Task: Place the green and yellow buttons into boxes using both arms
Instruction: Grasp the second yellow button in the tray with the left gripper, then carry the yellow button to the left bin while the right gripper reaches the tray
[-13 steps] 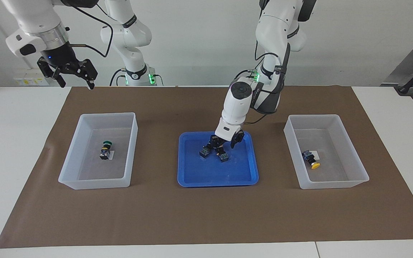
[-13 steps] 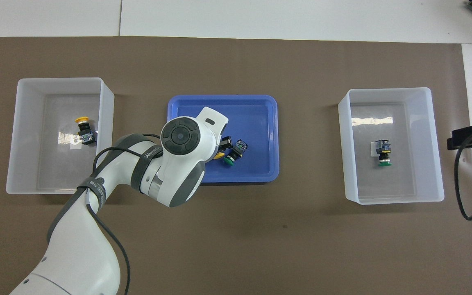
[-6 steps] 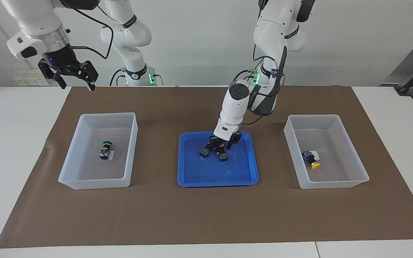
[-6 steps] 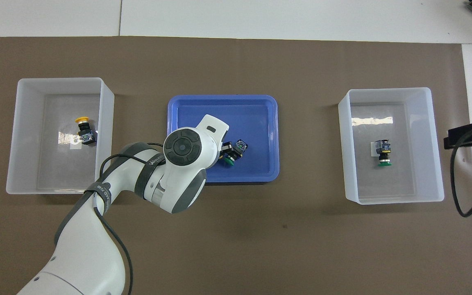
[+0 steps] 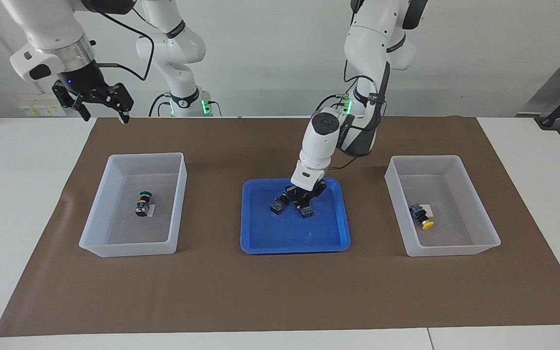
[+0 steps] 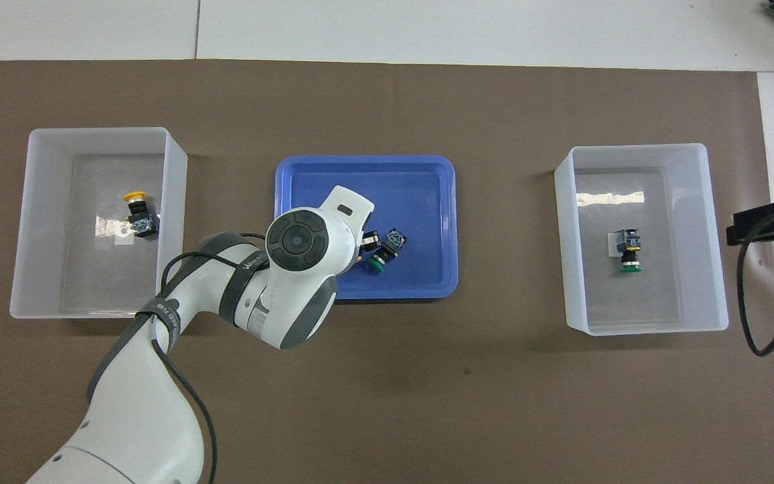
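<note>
From across the bench there are two boxes, one [image 5: 134,204] toward the right arm's end of the blue tray [image 5: 295,243] and one [image 5: 443,206] toward the left arm's end, each with one button. Two more buttons sit in the tray: the left hand [image 5: 303,200] is pinched on one [image 5: 306,210], the other [image 5: 277,206] just beside. The right hand [image 5: 99,103] hangs spread, well apart from the tray.

From overhead, cap colours show: yellow [image 6: 137,215] in one box, green [image 6: 629,251] in the other, and green [image 6: 383,253] on the free tray button. The arm hides most of the gripped one.

Opposed high views, shared table [image 5: 27,204]
</note>
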